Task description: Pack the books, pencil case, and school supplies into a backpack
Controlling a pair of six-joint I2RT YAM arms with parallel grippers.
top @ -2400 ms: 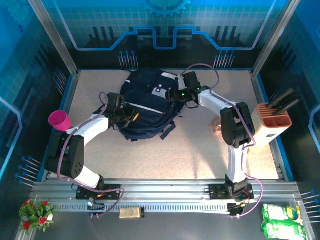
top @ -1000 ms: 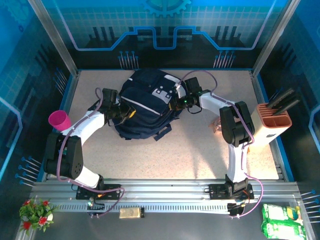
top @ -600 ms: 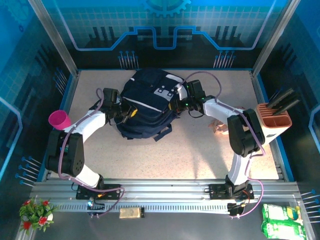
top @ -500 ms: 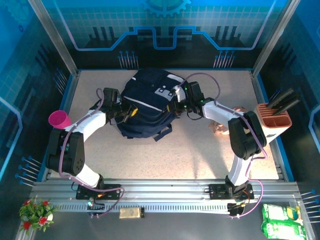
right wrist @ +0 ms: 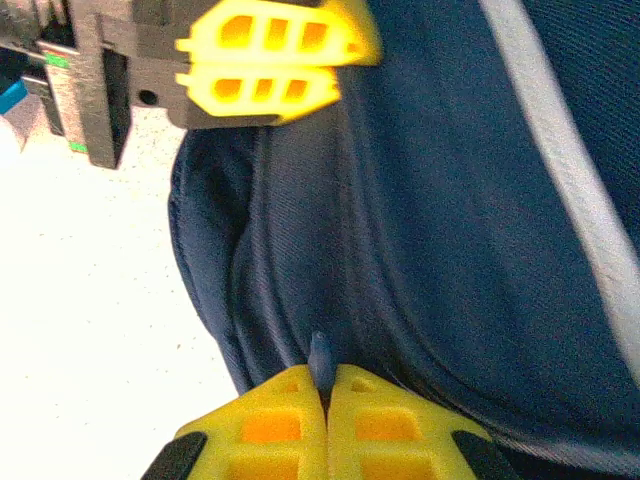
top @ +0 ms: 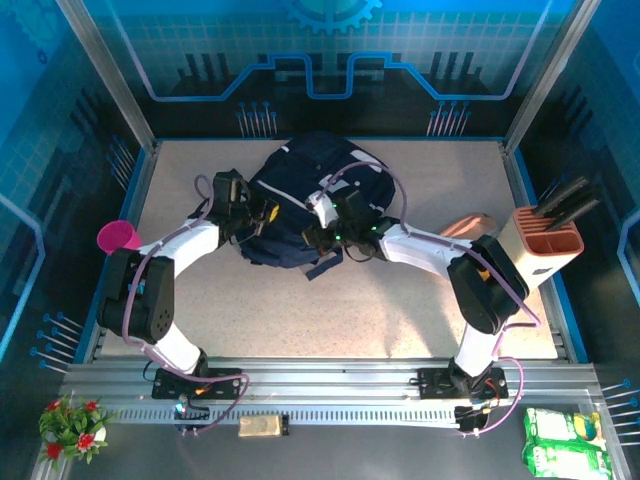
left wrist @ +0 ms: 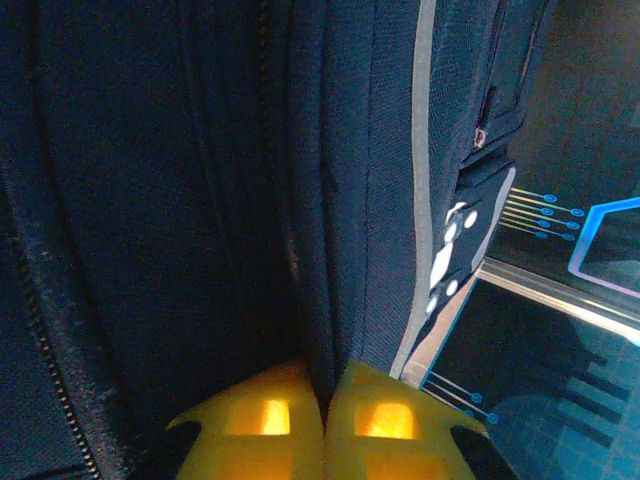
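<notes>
Wrist views: left tool (left wrist: 325, 388) pinches backpack (left wrist: 200, 200) fabric — right tool (right wrist: 325, 388) likewise clamps a fold.

No word, number or brand can be read anywhere. The backpack (top: 290, 195) has a pale patch (left wrist: 447, 250) bearing only white dots; the green packets (top: 566, 444) at five o'clock carry print too small to read.

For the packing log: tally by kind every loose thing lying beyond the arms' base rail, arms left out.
backpack: 1
pencil case: 1
pink cup: 1
beige holder: 1
Total: 4
</notes>
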